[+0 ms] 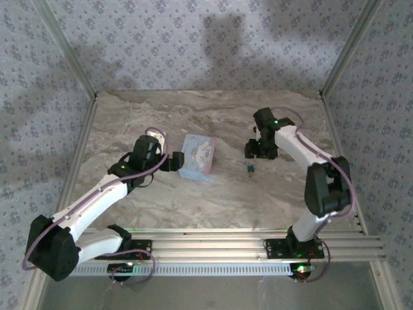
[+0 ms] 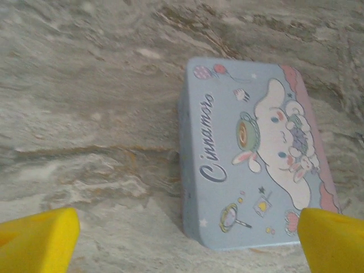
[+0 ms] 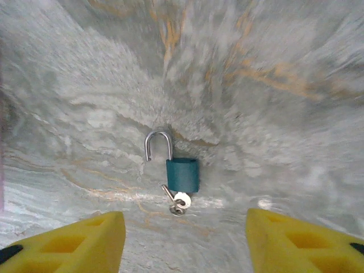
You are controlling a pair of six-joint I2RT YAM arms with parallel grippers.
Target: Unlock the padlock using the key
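Observation:
The padlock point(image 3: 182, 175) is a small teal-blue block lying flat on the marble table, its steel shackle point(image 3: 158, 145) swung out and free at one end. The key point(image 3: 177, 200) sticks out of the lock's bottom on a small ring. My right gripper point(image 3: 185, 220) hovers over it, open, with nothing between the yellow fingers point(image 3: 85, 242). From above, the padlock point(image 1: 250, 168) lies just in front of the right gripper point(image 1: 255, 150). My left gripper point(image 2: 187, 222) is open beside the box, holding nothing.
A pale blue tin box point(image 2: 256, 153) with a cartoon lid lies flat mid-table, also seen from above as the box point(image 1: 197, 157) right next to the left gripper point(image 1: 173, 161). Patterned walls and metal posts point(image 1: 77, 71) enclose the table.

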